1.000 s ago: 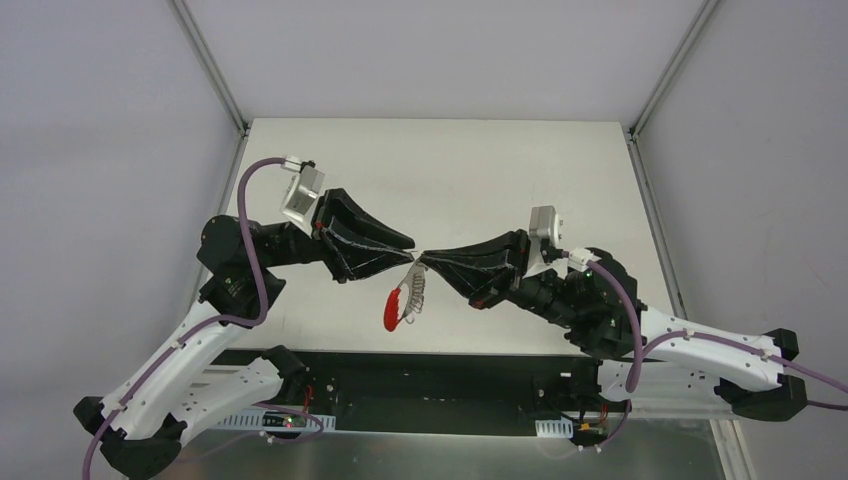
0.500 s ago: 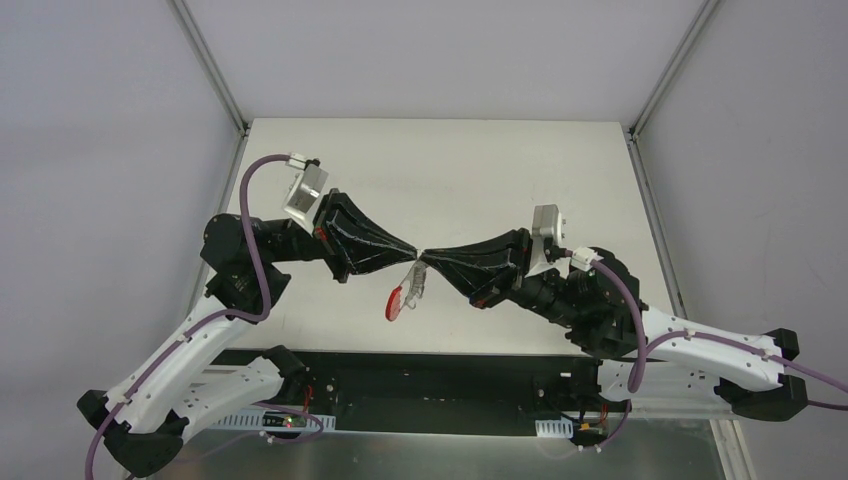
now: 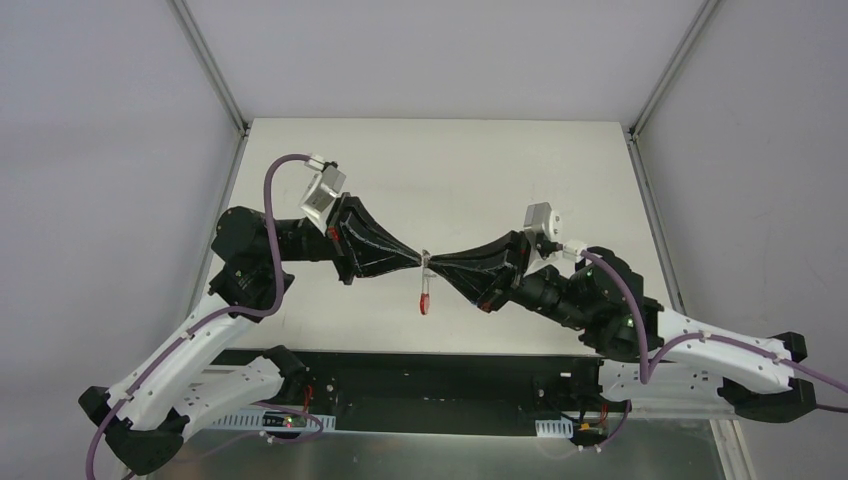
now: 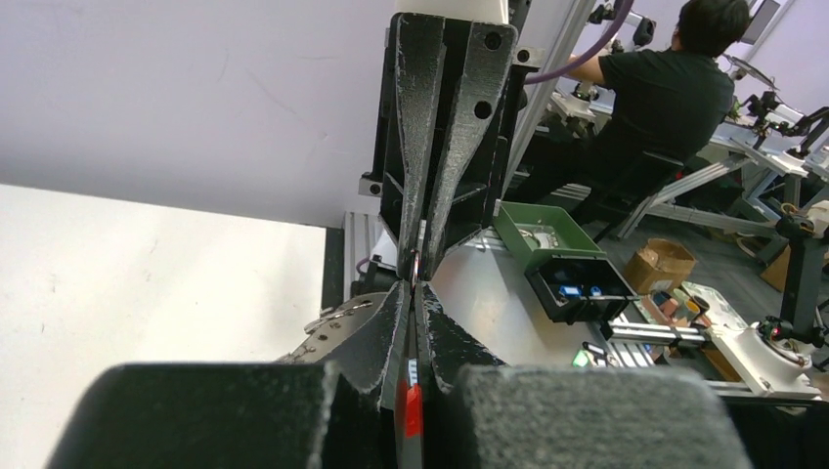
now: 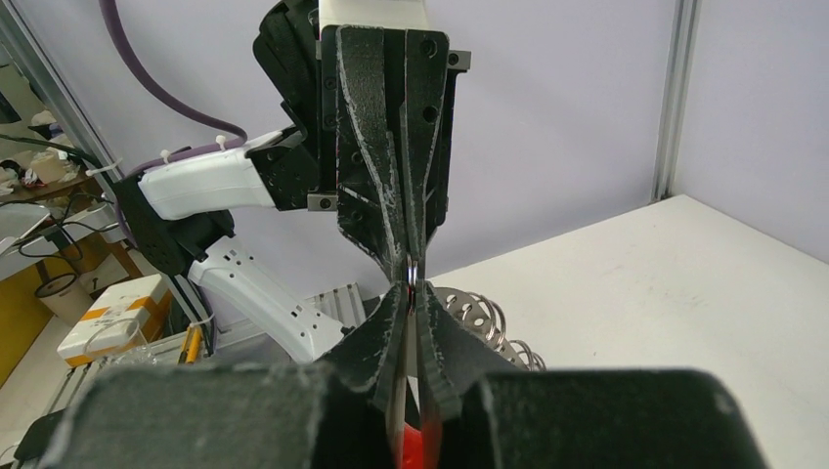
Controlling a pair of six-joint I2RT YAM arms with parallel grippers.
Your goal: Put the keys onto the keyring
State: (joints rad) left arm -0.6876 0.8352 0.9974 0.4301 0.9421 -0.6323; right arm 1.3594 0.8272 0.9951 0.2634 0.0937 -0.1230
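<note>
Above the middle of the table my left gripper (image 3: 419,260) and right gripper (image 3: 431,263) meet tip to tip. Both are shut on a thin silver ring of the keyring (image 3: 425,292). Its red strip hangs straight down below the tips, edge-on to the top camera. In the left wrist view my left gripper (image 4: 414,285) pinches the ring (image 4: 414,264), and a red sliver (image 4: 413,410) shows between the fingers. In the right wrist view my right gripper (image 5: 411,285) holds the same ring, with more silver rings (image 5: 489,320) dangling beside it. The keys are hidden.
The white table (image 3: 500,170) has aluminium frame posts (image 3: 210,70) at its back corners and grey walls around it. A black rail (image 3: 430,385) with the arm bases runs along the near edge. Beyond the table, the left wrist view shows a green box (image 4: 538,233) and a seated person.
My left gripper closed on the ring that the right gripper held. Both wrists turned, and the red strip swung from slanting left to hanging straight down.
</note>
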